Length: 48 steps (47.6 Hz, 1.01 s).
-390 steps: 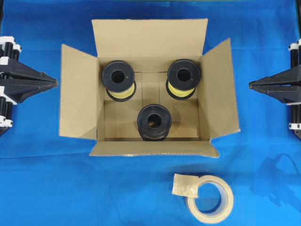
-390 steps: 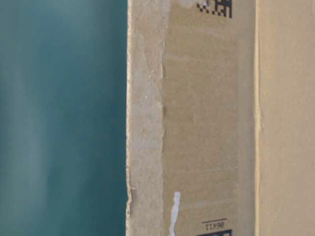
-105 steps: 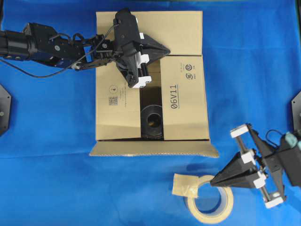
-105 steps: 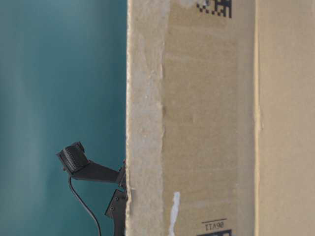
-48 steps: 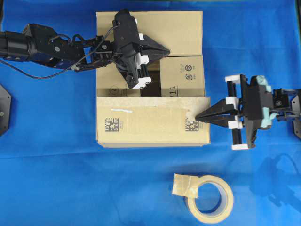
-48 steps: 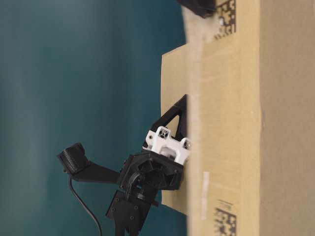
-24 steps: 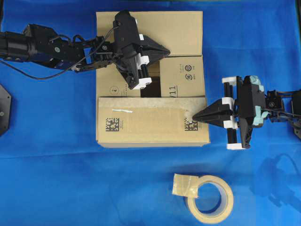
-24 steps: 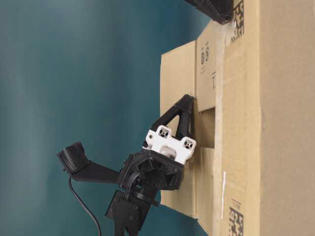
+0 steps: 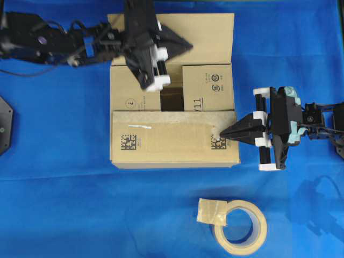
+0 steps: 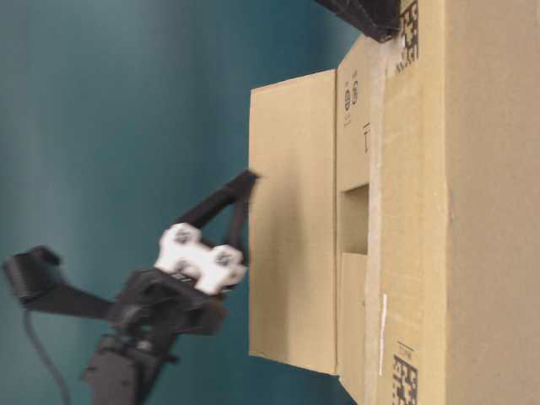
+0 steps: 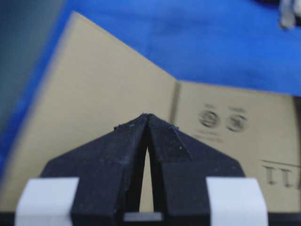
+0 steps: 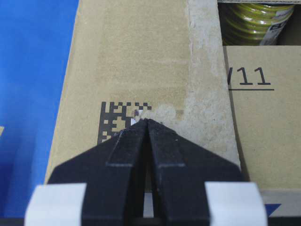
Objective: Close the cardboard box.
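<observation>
The cardboard box [image 9: 172, 142] stands mid-table. Its near flap [image 9: 161, 137], printed with square codes, lies folded flat over the two side flaps. The far flap [image 9: 207, 27] is still unfolded, and a dark gap [image 9: 172, 99] stays open between the flaps. My left gripper [image 9: 189, 47] is shut and empty, hovering over the far flap [image 11: 94, 89], clear of the box top. My right gripper [image 9: 223, 133] is shut with its tip pressed on the near flap beside a square code [image 12: 113, 125]. A yellow spool [image 12: 256, 19] shows through the gap.
A beige tape roll [image 9: 239, 226] with a loose tape end lies on the blue cloth in front of the box, to the right. In the table-level view the far flap [image 10: 291, 219] stands out from the box, with my left gripper [image 10: 251, 177] at its edge.
My left gripper has come down and moved in from the left over the far flap. The right gripper has come down and moved in, and the near flap has been folded down.
</observation>
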Available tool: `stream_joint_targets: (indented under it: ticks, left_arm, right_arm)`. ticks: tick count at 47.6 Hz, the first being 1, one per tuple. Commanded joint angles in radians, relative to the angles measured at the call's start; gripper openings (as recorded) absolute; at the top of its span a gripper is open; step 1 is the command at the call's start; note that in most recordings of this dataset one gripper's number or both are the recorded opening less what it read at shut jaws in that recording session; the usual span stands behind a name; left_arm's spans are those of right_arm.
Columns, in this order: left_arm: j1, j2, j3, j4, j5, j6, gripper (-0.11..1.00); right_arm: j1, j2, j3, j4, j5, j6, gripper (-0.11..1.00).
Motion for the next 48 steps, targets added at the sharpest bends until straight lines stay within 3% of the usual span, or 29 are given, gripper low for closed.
stream_joint_targets:
  ticks: [1, 12, 22, 48]
  left_arm:
    - [0.037, -0.048, -0.046, -0.002, 0.04, 0.015, 0.0]
    - [0.147, -0.015, -0.137, -0.002, 0.195, 0.1, 0.0]
    - [0.218, 0.041, -0.236, -0.002, 0.371, 0.109, 0.0]
    - [0.209, 0.078, -0.259, -0.002, 0.509, 0.109, 0.0]
  right_arm:
    - [-0.003, -0.003, -0.017, 0.003, -0.012, -0.003, 0.0]
    - [-0.003, -0.003, -0.017, 0.003, -0.023, -0.005, 0.0]
    - [-0.003, -0.003, -0.017, 0.003, -0.026, -0.005, 0.0]
    - [-0.008, -0.003, -0.017, 0.003, -0.031, -0.008, 0.0]
